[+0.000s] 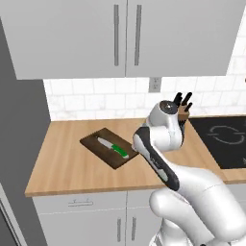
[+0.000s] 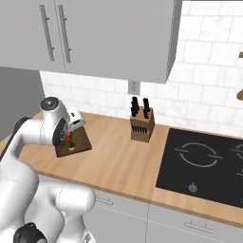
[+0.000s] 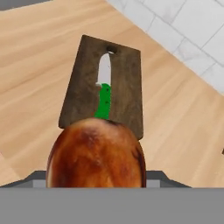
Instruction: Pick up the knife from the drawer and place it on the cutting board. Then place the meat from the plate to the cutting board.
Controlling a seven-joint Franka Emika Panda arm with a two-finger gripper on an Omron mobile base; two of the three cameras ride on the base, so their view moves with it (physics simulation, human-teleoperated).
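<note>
Pale wooden countertop (image 1: 62,163) is running beneath grey wall cabinets, white tile behind it. Toward its left, the dark brown rectangular wooden cutting board (image 1: 108,147) is carrying the small silver-bladed, green-handled knife (image 1: 113,147), lying flat along it. Just right of the board's near end, the two-finger gripper (image 3: 95,183) is hovering, clenching the rounded reddish-brown piece of meat (image 3: 95,153) above the knife's handle. Further right, a wooden knife block (image 2: 142,126) is standing before a black cooktop (image 2: 209,163). Releasing here is risking 1 thing: the meat landing on the handle, rolling off, or nudging the knife askew.
</note>
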